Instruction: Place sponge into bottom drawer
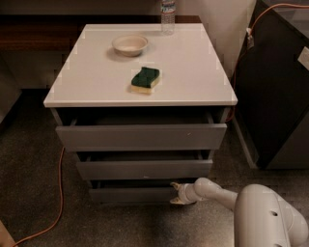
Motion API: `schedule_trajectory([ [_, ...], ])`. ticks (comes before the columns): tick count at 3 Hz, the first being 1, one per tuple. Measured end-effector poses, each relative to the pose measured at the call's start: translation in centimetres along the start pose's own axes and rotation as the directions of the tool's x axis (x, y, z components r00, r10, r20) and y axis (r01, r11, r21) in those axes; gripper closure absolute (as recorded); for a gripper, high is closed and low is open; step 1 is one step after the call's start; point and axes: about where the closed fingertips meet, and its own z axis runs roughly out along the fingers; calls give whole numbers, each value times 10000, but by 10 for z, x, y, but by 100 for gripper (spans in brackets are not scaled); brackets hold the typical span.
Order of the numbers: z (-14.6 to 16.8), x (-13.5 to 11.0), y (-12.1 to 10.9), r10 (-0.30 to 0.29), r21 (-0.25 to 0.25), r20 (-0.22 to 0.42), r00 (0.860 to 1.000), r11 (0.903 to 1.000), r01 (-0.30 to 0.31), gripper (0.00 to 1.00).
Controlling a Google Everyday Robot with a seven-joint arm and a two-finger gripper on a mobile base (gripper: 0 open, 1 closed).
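The sponge, dark green on top over pale yellow foam, lies on the white cabinet top, near the middle toward the front. The bottom drawer is the lowest of three grey drawers and stands slightly pulled out. My gripper is low by the floor, at the right end of the bottom drawer's front, on the end of the white arm that reaches in from the lower right. The gripper holds nothing that shows.
A round cream bowl and a clear water bottle stand at the back of the cabinet top. A dark cabinet stands to the right. An orange cable runs over the speckled floor at the left.
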Motion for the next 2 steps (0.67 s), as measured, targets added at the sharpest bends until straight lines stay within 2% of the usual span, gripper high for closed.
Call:
schedule_trajectory([
  [1,-3,0,1,62,-14,-18,10000,10000,-62,80],
  [2,-6,-2,0,62,-14,-18,10000,10000,-62,100],
])
